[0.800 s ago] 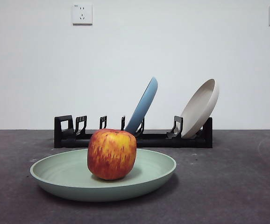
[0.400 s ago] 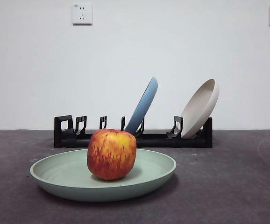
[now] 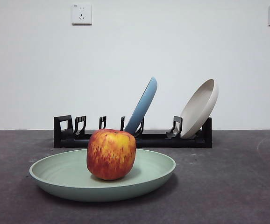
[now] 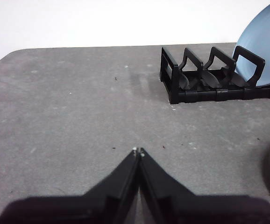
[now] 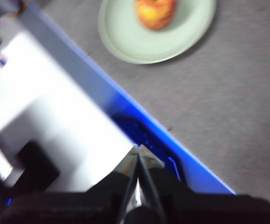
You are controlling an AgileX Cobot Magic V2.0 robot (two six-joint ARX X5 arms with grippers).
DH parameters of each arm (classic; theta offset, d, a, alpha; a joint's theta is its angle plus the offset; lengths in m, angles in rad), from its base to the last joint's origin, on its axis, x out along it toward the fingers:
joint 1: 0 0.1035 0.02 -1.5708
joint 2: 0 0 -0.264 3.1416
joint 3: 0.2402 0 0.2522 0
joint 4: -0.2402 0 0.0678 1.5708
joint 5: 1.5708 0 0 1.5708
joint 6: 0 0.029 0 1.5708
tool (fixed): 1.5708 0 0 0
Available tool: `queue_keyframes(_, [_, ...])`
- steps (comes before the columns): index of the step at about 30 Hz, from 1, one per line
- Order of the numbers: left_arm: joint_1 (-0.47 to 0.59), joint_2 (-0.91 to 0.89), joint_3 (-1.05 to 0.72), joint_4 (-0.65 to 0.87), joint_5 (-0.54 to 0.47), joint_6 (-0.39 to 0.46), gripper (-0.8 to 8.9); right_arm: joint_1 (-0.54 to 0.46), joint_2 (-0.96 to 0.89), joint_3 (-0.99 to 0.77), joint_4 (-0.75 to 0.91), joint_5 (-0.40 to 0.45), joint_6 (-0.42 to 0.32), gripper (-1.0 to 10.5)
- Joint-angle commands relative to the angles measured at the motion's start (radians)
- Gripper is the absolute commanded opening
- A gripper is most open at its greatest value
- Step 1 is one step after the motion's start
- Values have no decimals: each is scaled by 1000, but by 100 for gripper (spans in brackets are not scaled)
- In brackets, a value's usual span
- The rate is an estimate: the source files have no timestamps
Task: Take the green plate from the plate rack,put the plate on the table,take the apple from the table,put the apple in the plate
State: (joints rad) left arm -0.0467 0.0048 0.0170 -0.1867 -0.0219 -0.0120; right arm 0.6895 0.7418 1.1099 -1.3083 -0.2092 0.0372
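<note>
Right tool [image 5: 138, 151] closed; apple [image 3: 111, 154] upright in green plate [image 3: 60, 173].

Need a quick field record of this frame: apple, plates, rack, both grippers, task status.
apple: apple sits in the green plate, upright
green plate: flat on the table, in front of the plate rack
rack contents: blue plate and beige plate, both leaning in slots
left gripper: left gripper shut, empty, over bare table beside the rack's end
right gripper: right gripper shut, empty, away from the plate
task status: looks complete
</note>
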Motion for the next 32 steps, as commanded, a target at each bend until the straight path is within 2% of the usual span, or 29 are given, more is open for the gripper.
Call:
queue_keyframes(1, [3,-3,-13,5,0,-5,-3,-109,-36,-8,8,-1,-50,1])
queue_keyframes(6, [3,-3,-13,6,0,-5,-3,-285,-121,-8,123,-2,-138,1])
queue_keyframes(10, [3,-3,-13,6,0,-5,-3,-396,-190,-26,228,-13,-175,1])
queue_keyframes(14, [3,-3,-13,6,0,-5,-3,-486,-264,-119,365,-117,-241,0])
queue_keyframes(17, [3,-3,-13,6,0,-5,-3,-538,-338,-245,513,-161,-243,-1])
queue_keyframes(19, [3,-3,-13,6,0,-5,-3,-565,-388,-344,624,-182,-215,-2])
queue_keyframes(24, [3,-3,-13,6,0,-5,-3,-591,-496,-579,861,-179,-160,-2])
queue_keyframes(28, [3,-3,-13,6,0,-5,-3,-591,-571,-727,956,-166,-146,-3])
queue_keyframes(32, [3,-3,-13,6,0,-5,-3,-591,-630,-839,986,-113,-138,-3])
